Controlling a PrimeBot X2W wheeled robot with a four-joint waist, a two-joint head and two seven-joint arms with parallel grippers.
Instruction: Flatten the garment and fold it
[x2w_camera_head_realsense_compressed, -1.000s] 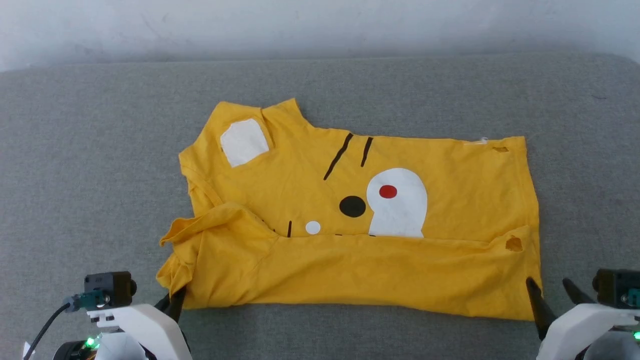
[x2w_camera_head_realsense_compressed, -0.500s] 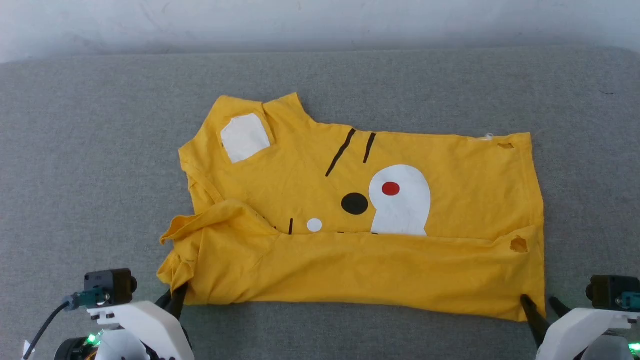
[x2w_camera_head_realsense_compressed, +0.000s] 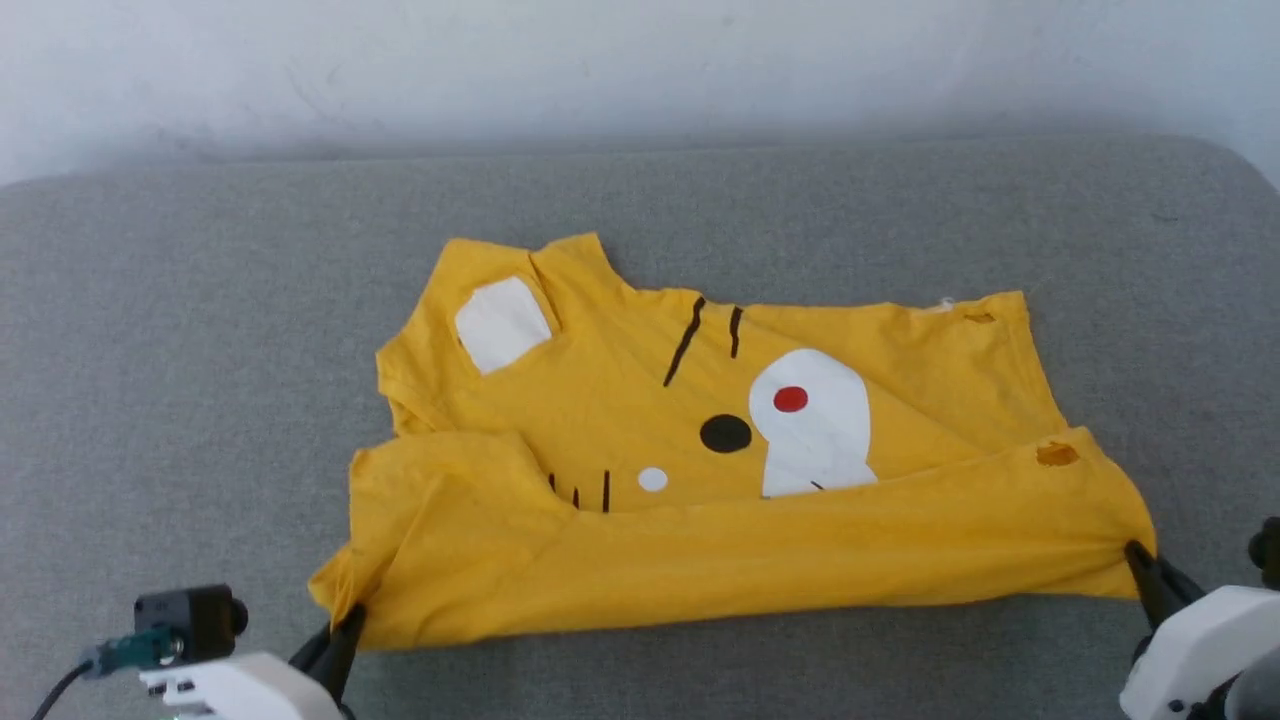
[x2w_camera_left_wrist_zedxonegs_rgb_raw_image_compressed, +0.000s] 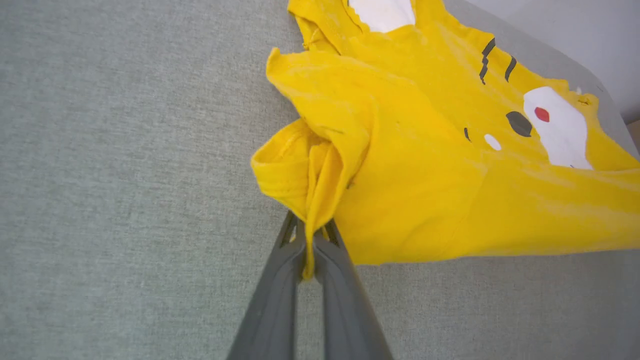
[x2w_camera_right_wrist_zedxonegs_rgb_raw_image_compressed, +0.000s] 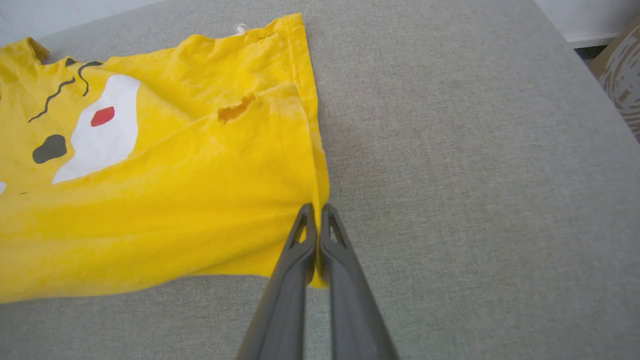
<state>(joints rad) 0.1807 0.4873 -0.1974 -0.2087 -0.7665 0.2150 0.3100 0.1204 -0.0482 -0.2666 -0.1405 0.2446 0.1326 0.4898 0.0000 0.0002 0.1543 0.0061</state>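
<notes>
Crosswise the shirt (x2w_camera_head_realsense_compressed: 700, 545) lies on the grey cushion (x2w_camera_head_realsense_compressed: 200, 350), long axis left to right; the left gripper (x2w_camera_left_wrist_zedxonegs_rgb_raw_image_compressed: 307, 245) and the right gripper (x2w_camera_right_wrist_zedxonegs_rgb_raw_image_compressed: 316, 215) each pinch a near corner, fingers clamped on cloth; its far edge lies straight ahead.

I see the mustard-yellow T-shirt (x2w_camera_head_realsense_compressed: 700, 560) on the grey fabric counter (x2w_camera_head_realsense_compressed: 200, 350), left hand (x2w_camera_head_realsense_compressed: 348, 626) at its near-left corner, right hand (x2w_camera_head_realsense_compressed: 1136, 556) at its near-right.

Shirt (x2w_camera_head_realsense_compressed: 760, 560) mustard yellow; print: white patches, red dot, black dot, black stripes. Bench (x2w_camera_head_realsense_compressed: 200, 300) grey weave. Left pincer (x2w_camera_left_wrist_zedxonegs_rgb_raw_image_compressed: 310, 227), right pincer (x2w_camera_right_wrist_zedxonegs_rgb_raw_image_compressed: 316, 209) dark grey.
</notes>
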